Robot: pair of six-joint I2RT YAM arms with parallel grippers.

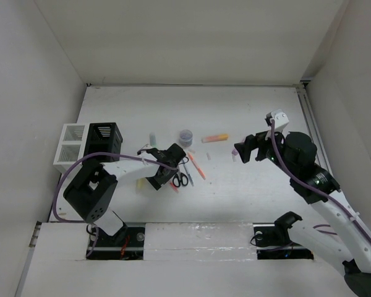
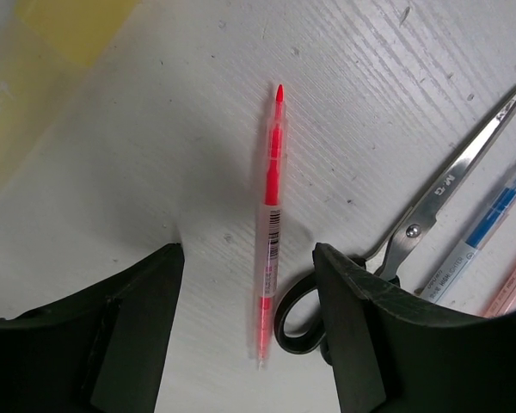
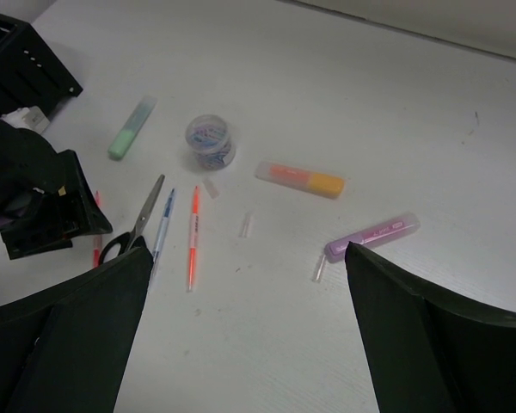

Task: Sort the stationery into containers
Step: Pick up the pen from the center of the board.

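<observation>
My left gripper point(image 2: 248, 249) is low over the table and open. A red pen point(image 2: 270, 225) lies between its jaws with a gap on each side. Black-handled scissors point(image 2: 439, 194) lie against the right finger, a blue pen point(image 2: 486, 225) beyond them. In the top view this gripper point(image 1: 162, 178) sits beside the scissors point(image 1: 181, 179). My right gripper point(image 3: 248, 254) hangs open and empty above the table, a purple highlighter point(image 3: 378, 234) by its right fingertip. The black container point(image 1: 104, 140) and the white container point(image 1: 70, 147) stand at the far left.
An orange pen point(image 3: 193, 237), an orange highlighter point(image 3: 301, 179), a green highlighter point(image 3: 131, 129) and a small round piece point(image 3: 211, 142) lie loose mid-table. A yellow highlighter point(image 1: 140, 184) lies left of the left gripper. White walls enclose the table.
</observation>
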